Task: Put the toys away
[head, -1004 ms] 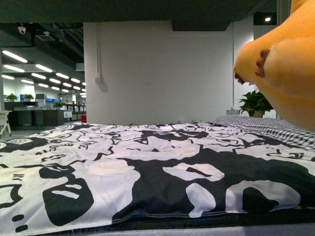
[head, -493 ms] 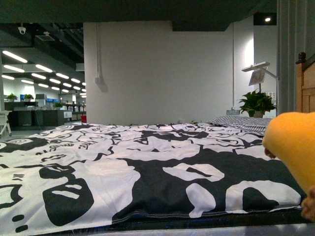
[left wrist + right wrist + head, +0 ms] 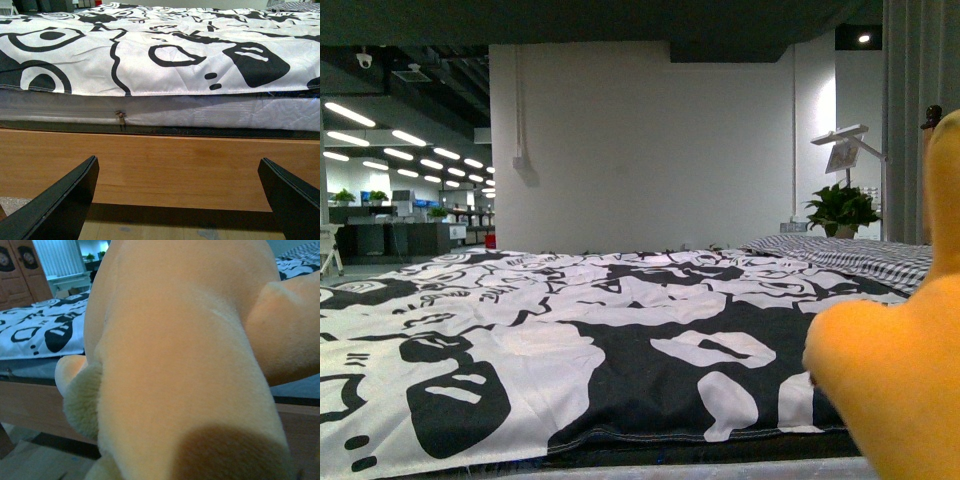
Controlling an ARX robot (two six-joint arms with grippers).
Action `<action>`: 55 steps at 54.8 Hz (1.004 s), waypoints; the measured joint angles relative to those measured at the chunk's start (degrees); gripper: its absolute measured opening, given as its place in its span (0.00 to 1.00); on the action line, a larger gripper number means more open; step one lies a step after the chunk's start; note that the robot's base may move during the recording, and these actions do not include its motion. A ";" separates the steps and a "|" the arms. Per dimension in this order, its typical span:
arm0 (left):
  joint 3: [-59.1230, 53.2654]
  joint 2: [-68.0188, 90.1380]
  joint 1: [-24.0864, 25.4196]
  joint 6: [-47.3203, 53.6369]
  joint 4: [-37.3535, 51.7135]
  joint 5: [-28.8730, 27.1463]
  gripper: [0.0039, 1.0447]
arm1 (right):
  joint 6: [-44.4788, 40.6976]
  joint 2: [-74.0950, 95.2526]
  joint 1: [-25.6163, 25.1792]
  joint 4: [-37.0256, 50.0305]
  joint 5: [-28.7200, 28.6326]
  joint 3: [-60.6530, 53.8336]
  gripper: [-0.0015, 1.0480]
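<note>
Plush (image 3: 895, 395) upright, tight against right gripper; jaws hidden, probably holding. Left gripper (image 3: 177, 161) agape, empty, facing bed (image 3: 160, 165).

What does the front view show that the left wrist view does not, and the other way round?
Only the front view: the orange plush toy at the right edge, a potted plant and a white wall. Only the left wrist view: the left gripper, open and empty, the wooden bed frame and a zipper pull. Both: the black-and-white bed cover.
</note>
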 joint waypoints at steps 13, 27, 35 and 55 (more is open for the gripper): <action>0.00 0.00 0.00 0.00 0.00 -0.02 0.95 | -1.57 -0.48 2.73 -0.02 2.05 -1.66 0.20; 0.00 0.00 0.00 0.00 -0.02 0.00 0.95 | -1.70 -0.59 2.73 -0.02 2.05 -1.66 0.20; 0.00 0.00 0.00 0.00 0.00 -0.02 0.95 | -1.75 -0.59 2.73 -0.02 2.05 -1.66 0.20; 0.00 -0.02 0.00 0.02 -0.02 -0.02 0.95 | -1.77 -0.63 3.02 -0.02 2.12 -1.68 0.20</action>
